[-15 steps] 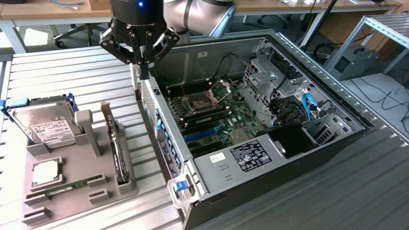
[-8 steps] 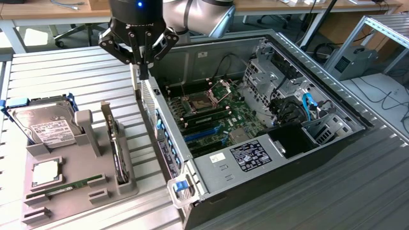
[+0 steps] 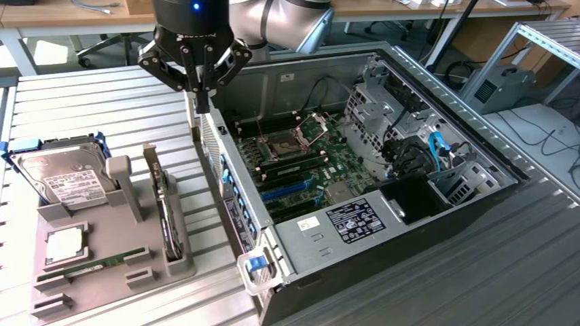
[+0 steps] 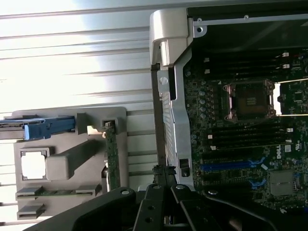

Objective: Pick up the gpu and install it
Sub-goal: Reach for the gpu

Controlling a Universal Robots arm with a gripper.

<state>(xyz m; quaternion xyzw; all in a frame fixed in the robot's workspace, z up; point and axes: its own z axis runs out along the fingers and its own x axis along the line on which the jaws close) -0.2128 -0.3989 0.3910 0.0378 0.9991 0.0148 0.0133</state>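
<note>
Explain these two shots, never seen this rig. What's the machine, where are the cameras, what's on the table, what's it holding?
It is a robot arm with jaws. One picture comes from a camera off the arm, the other from a camera on its wrist, looking down. On the slatted table stand an open computer case and a grey holder carrying a hard drive, a green memory stick and the gpu, standing on edge. The jaws are shut above the case's edge, holding nothing visible.

Case wall (image 3: 227, 178) under tool (image 3: 201, 100), bay (image 3: 308, 163) open
</note>
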